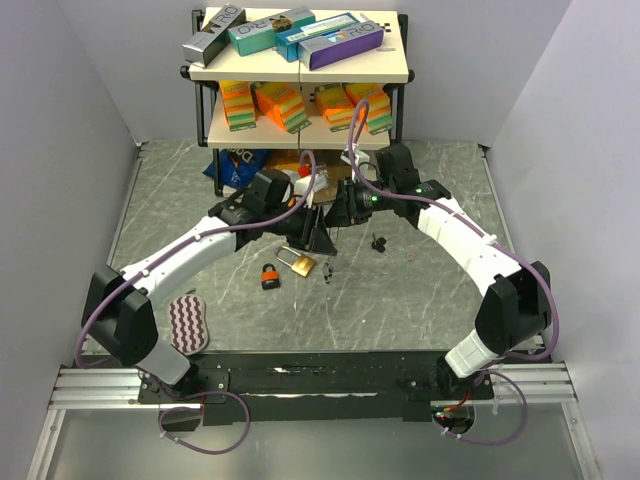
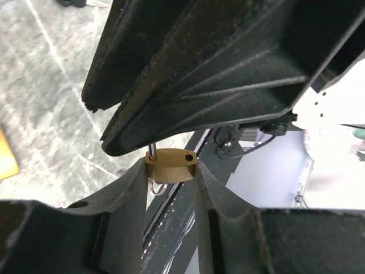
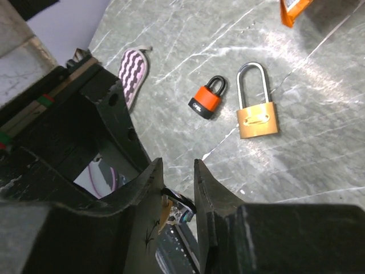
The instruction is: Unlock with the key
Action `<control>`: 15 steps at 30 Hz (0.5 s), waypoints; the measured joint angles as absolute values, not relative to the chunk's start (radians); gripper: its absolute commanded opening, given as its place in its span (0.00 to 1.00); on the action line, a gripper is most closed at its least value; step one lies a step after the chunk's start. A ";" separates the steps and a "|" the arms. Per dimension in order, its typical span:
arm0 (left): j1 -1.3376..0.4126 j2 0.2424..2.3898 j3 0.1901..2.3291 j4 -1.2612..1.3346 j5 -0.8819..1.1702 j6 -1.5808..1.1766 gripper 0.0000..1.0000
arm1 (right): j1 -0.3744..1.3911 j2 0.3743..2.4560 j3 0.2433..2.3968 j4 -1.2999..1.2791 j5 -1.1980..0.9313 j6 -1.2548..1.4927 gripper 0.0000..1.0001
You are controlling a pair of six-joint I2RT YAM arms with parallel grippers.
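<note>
A small brass padlock (image 2: 170, 164) sits clamped by its body in the left hand (image 2: 170, 167), raised clear of the grey marbled counter (image 1: 420, 300) near its middle. The likely danger is misalignment: the key, already in the lock, could jam off-axis or twist the lock out of its clamp. Both arms reach inward and meet nose to nose. The right hand (image 3: 177, 165) angles down with its jaws drawn narrow around something small and brass-coloured. An orange-and-black padlock (image 3: 207, 98) and a long-shackled brass padlock (image 3: 256, 111) lie on the counter below.
</note>
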State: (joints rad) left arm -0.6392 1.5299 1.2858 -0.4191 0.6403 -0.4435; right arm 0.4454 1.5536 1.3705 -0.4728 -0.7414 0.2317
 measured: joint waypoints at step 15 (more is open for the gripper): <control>-0.538 1.505 1.152 -0.335 0.701 -0.492 0.01 | 0.405 1.535 1.349 -0.422 -0.735 0.313 0.73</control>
